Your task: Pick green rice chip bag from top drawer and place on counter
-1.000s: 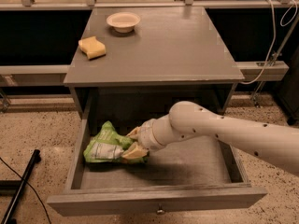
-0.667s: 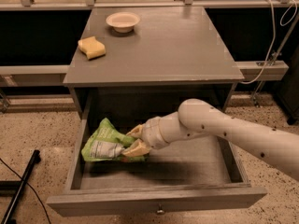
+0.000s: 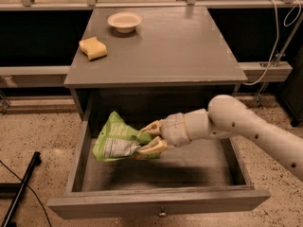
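The green rice chip bag [image 3: 116,138] is crumpled, bright green with a white label panel, and hangs lifted above the floor of the open top drawer [image 3: 156,205], at its left side. My gripper [image 3: 150,137] is shut on the bag's right edge, one finger above it and one below. My white arm reaches in from the right. The grey counter [image 3: 170,41] lies above and behind the drawer.
A yellow sponge [image 3: 93,48] lies on the counter's left side and a small white bowl [image 3: 124,21] stands at its back. A black pole [image 3: 19,193] lies on the speckled floor at the left. A white cable [image 3: 274,32] hangs at the right.
My gripper has lifted the bag up off the drawer floor and drawn it a little higher; the arm has risen with it.
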Robot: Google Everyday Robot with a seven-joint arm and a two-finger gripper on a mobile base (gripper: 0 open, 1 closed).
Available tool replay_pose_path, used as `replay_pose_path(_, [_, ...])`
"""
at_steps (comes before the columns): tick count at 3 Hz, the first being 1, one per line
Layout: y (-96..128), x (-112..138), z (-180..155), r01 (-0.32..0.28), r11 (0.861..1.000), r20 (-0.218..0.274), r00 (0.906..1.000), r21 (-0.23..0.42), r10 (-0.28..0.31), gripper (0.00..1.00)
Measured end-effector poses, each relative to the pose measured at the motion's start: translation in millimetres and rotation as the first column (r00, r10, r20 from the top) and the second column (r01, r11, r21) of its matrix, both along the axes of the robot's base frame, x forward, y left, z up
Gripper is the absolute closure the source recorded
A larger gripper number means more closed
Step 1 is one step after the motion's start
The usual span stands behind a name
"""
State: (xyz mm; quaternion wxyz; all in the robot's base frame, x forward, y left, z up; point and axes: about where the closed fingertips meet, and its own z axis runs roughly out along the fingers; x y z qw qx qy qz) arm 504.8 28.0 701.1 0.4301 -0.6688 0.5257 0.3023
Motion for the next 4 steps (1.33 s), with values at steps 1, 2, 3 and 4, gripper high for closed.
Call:
replay_pose_path(1, [-29.3,-4.9,63.8,0.046,0.99,0.093,0.9951,-0.131,-0.034,1.0])
replay_pose_path(2, [-49.6,15.5,114.8,0.07,0.969,0.12,0.9919,-0.239,-0.043,1.0])
replay_pose_path(3, [-67.9,47.2,140.7,0.061,0.947,0.07,0.9967,-0.316,-0.041,1.0])
replay_pose_path(4, [-81.0,79.3,149.7,0.033,0.934,-0.039,0.998,-0.357,-0.051,1.0])
